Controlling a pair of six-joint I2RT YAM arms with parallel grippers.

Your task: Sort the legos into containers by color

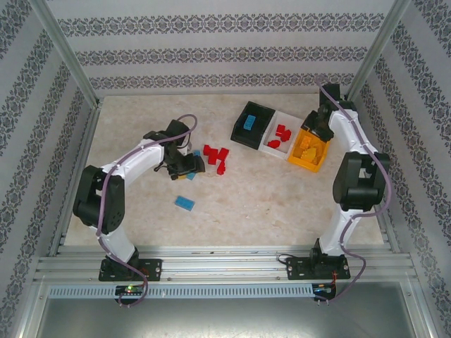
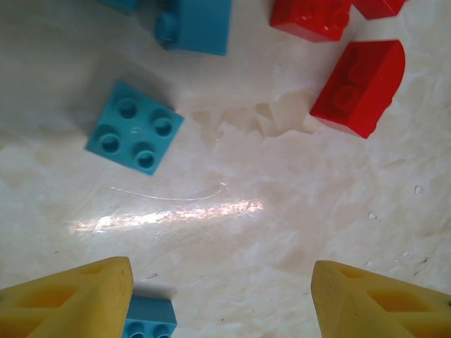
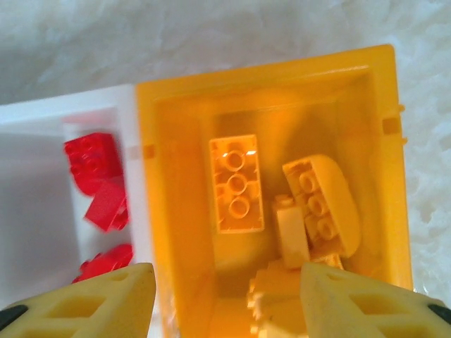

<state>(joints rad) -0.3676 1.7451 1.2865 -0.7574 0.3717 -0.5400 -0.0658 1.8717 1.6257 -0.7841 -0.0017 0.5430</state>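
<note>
Your left claw (image 2: 222, 299) is open and empty above the surface (image 2: 282, 211), near loose blue legos (image 2: 134, 135) and red legos (image 2: 361, 88). Your right claw (image 3: 227, 299) is open too, holding nothing, over the orange bin (image 3: 173, 211), where yellow legos (image 3: 237, 183) lie. Just beside it, the white bin (image 3: 42, 116) has red pieces (image 3: 91, 158) inside.

Right gripper (image 3: 227, 282), jaws apart, hangs over the orange bin (image 3: 176, 211) of orange-yellow legos (image 3: 236, 183).
</note>
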